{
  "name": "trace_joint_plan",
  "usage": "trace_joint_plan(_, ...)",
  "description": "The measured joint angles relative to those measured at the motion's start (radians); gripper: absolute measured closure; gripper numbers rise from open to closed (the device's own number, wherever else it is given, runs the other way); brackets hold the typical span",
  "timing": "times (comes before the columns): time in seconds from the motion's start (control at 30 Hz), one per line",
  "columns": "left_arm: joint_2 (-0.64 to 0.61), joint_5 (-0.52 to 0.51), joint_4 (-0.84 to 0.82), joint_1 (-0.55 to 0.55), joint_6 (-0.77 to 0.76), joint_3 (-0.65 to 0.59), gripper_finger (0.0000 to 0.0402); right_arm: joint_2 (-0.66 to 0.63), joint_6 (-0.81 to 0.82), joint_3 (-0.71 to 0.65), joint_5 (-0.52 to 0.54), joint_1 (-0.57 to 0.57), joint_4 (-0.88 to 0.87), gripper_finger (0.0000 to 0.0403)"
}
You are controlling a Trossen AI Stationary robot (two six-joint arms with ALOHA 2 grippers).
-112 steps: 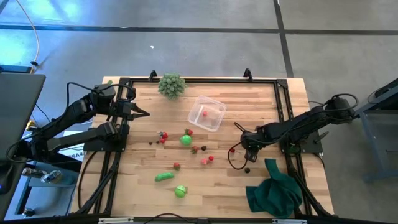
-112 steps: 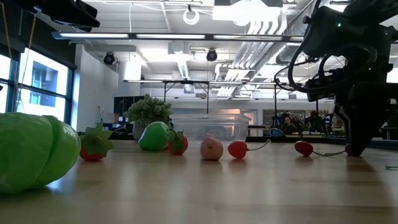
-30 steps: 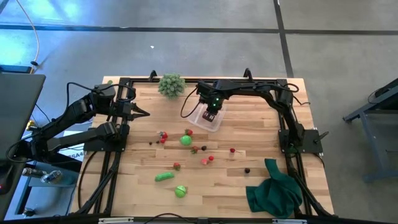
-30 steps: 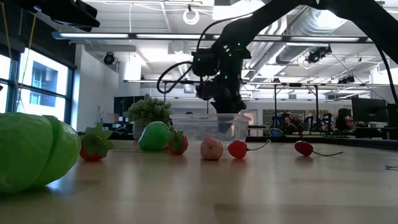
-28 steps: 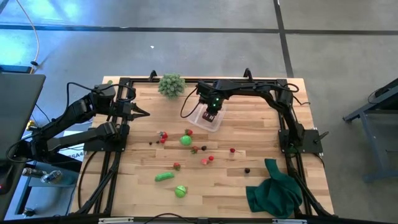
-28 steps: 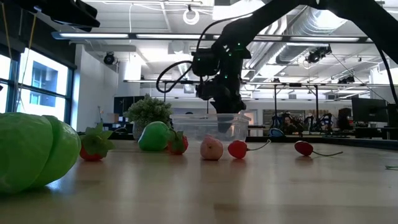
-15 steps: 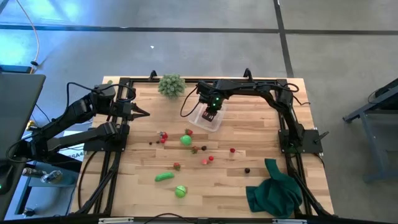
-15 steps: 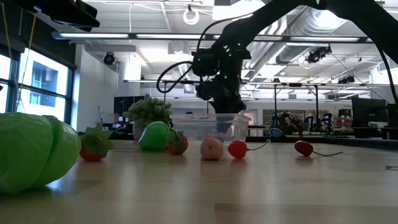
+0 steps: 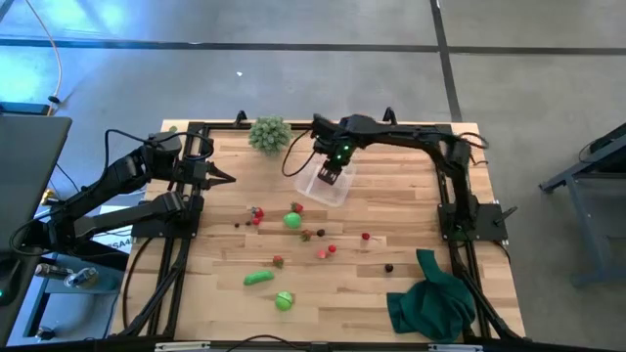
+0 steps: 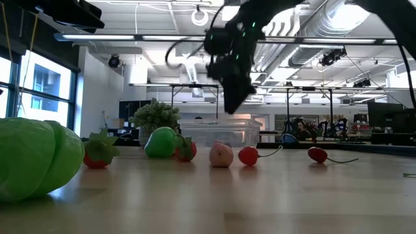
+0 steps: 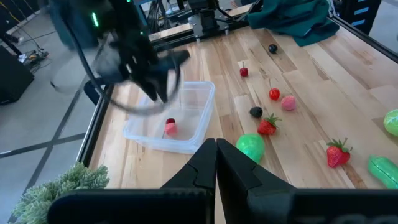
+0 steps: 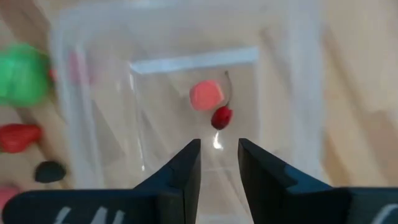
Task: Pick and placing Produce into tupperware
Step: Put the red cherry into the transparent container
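Observation:
The clear tupperware (image 9: pixel 338 192) stands far of the table's middle; its see-through wall (image 12: pixel 93 124) shows in the right wrist view, its side (image 10: pixel 201 132) in the low view. Inside lie a pink piece (image 12: pixel 206 95) and a red cherry (image 12: pixel 221 117). My right gripper (image 12: pixel 219 149) hangs open above it (image 10: pixel 229 107), holding nothing. More produce lies loose on the wood: a green round piece (image 9: pixel 292 220), a green oblong one (image 9: pixel 258 279), a cherry (image 9: pixel 365 236), a dark berry (image 9: pixel 388 266). My left gripper (image 9: pixel 225 178) waits shut at the table's left edge.
A spiky pale-green ball (image 9: pixel 269 133) sits at the far edge, left of the tupperware. A dark green cloth (image 9: pixel 433 298) lies at the near right corner. A black frame (image 9: pixel 445 171) borders the table. Strawberries (image 9: pixel 256 213) lie between the left arm and the green round piece.
My right gripper has risen from low on the table's right side and moved left and farther out until it hangs above the tupperware, and has tipped a little. The tupperware and the loose produce have stayed where they were.

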Motion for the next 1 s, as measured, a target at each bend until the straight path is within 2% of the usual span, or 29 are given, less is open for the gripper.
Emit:
trace_joint_plan(0.27, 0.0, 0.0, 0.0, 0.0, 0.0, 0.0, 0.0399, -0.28, 0.11, -0.003, 0.214, 0.075, -0.113, 0.0304)
trace_joint_plan(0.53, 0.0, 0.0, 0.0, 0.0, 0.0, 0.0, 0.0399, -0.546, 0.309, -0.095, 0.248, 0.187, -0.246, 0.0304)
trace_joint_plan(0.7, 0.0, 0.0, 0.0, 0.0, 0.0, 0.0, 0.0399, -0.711, 0.43, -0.313, 0.257, 0.3, -0.157, 0.0304)
trace_joint_plan(0.83, 0.0, 0.0, 0.0, 0.0, 0.0, 0.0, 0.0399, -0.832, 0.526, -0.572, 0.211, 0.406, 0.02, 0.0304)
trace_joint_plan(1.0, 0.0, 0.0, 0.0, 0.0, 0.0, 0.0, 0.0399, -0.885, 0.533, -0.831, 0.147, 0.522, 0.264, 0.0304)
